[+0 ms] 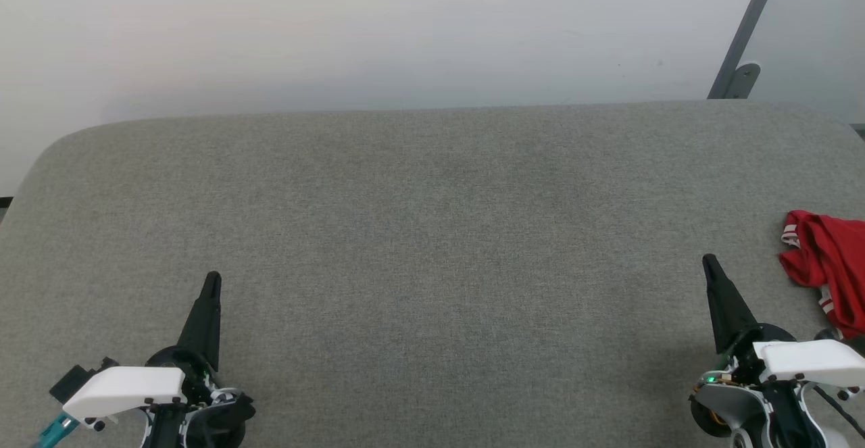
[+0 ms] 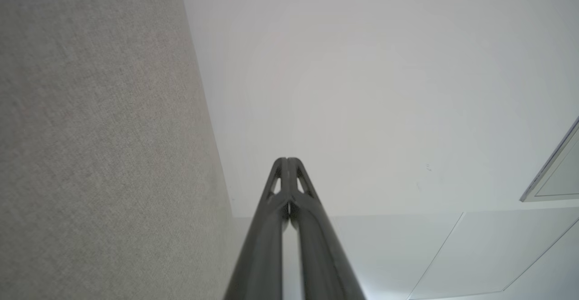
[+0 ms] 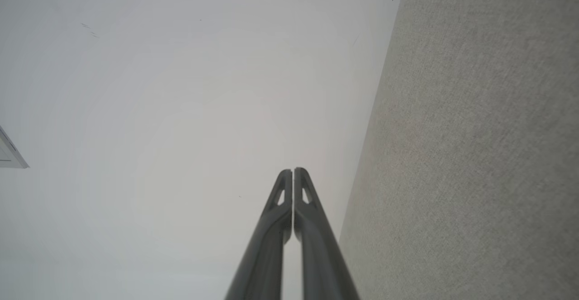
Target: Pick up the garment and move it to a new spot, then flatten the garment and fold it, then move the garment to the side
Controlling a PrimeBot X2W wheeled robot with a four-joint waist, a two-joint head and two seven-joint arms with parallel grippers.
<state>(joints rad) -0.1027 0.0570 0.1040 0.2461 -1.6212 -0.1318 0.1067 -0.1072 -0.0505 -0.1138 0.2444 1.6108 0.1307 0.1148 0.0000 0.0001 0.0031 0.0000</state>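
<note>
Lying crumpled at the far right of the grey fabric surface (image 1: 432, 218), the garment (image 1: 828, 269) is cut off by the frame edge; striped trim is shown. It is located just beside the right gripper (image 1: 709, 260), apart from it. The right gripper and left gripper (image 1: 213, 278) are clenched tight, fingers together, nothing grasped.
</note>
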